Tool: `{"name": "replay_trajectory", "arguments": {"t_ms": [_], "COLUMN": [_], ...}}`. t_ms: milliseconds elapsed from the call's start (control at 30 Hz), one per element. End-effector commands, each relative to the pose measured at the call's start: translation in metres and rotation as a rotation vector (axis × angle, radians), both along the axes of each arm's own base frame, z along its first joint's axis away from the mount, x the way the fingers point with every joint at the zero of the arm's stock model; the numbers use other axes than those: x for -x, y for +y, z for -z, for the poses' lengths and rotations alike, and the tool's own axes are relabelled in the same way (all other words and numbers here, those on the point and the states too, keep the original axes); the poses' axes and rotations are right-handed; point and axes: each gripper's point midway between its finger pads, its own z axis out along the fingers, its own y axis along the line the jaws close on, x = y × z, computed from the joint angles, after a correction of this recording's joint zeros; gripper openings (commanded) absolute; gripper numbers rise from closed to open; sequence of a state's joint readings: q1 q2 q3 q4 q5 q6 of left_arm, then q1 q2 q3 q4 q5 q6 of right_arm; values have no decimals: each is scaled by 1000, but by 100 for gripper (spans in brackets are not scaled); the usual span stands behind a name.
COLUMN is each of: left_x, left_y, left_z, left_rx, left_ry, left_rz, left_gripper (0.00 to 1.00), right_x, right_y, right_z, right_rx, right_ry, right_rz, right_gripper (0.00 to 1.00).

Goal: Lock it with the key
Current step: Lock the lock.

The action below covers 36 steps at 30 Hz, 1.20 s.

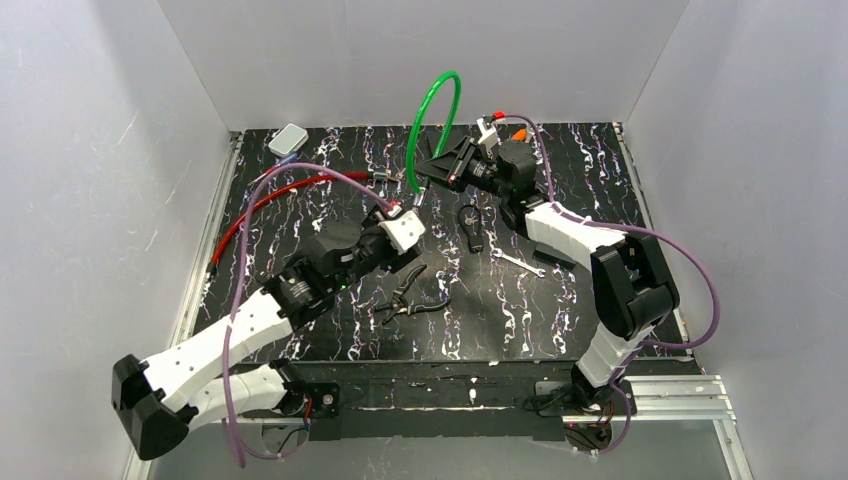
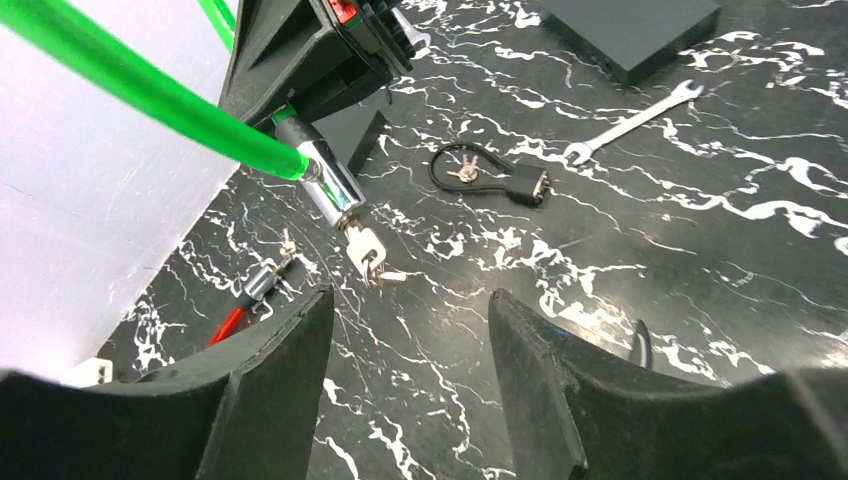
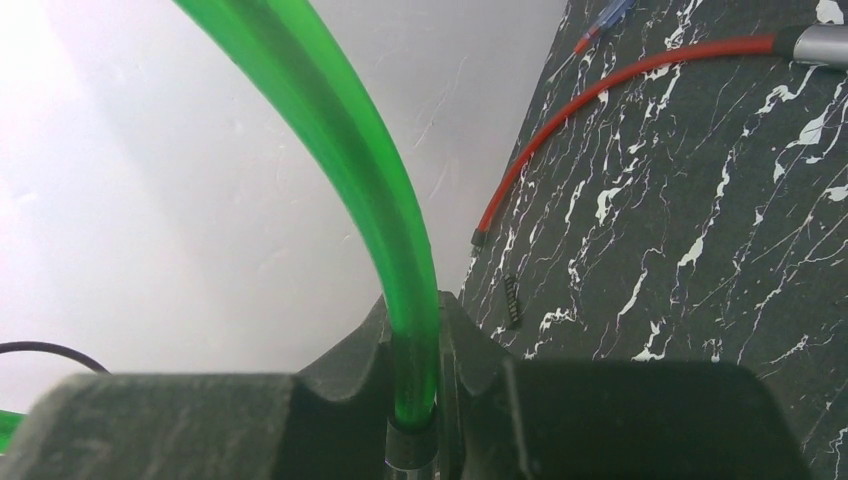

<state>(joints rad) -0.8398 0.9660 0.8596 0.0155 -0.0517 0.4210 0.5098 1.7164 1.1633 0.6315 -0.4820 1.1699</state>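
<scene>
Up at the back of the marbled black table (image 1: 560, 320), my right gripper (image 3: 412, 350) is clamped on the green cable lock (image 3: 340, 150). Its fingers pinch the cable just above its dark collar, and the loop arcs up against the white wall. Seen from my left wrist, the lock's chrome barrel (image 2: 330, 188) hangs tilted off the end of the green cable, just below my right gripper. The key (image 2: 366, 248) sits at the barrel's lower end, a second key dangling beside it well above the table. My left gripper (image 2: 408, 335) faces that barrel with its jaws apart and nothing between them, near the key but not touching it. Beyond lie a small black padlock (image 2: 505, 178) with keys on its loop, a wrench (image 2: 630, 120) and a black box (image 2: 630, 35). A red cable lock (image 3: 610, 110) lies along the table's left side, and pliers (image 1: 405, 298) rest beside my left arm.
</scene>
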Motion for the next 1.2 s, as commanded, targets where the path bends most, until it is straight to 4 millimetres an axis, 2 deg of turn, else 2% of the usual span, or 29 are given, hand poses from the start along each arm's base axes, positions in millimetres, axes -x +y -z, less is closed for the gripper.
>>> {"name": "replay_trajectory", "arguments": {"t_ms": [0,100,300,400,633,833,1033,1167], "left_x": [-22,-31,-46,-47,-46,-43,-38,-39], "left_y": [-7,-10,-11,-8,-2,-5,-9,-5], "left_z": [-12,-9,2,7,4,3,8,12], "left_rx": [39,54,77,90,149,228,334,386], "left_ry": [-72,-54,-19,2,30,117,307,410], "left_rz": [-80,-122,-204,-238,-279,-269,-237,-252], "left_gripper": [55,51,33,23,1,0,0,0], "right_x": [-2,-2,-1,0,2,6,11,13], "right_y": [-6,-6,-5,-5,-6,-7,-7,-7], "right_z": [-33,-33,-36,-36,-40,-43,-48,-48], "right_rx": [-62,-71,-90,-92,-116,-134,-170,-179], "right_ry": [-102,-98,-92,-92,-93,-101,-109,-110], "right_rz": [26,27,19,17,9,0,-16,-23], "right_gripper": [1,1,1,1,1,1,1,1]}}
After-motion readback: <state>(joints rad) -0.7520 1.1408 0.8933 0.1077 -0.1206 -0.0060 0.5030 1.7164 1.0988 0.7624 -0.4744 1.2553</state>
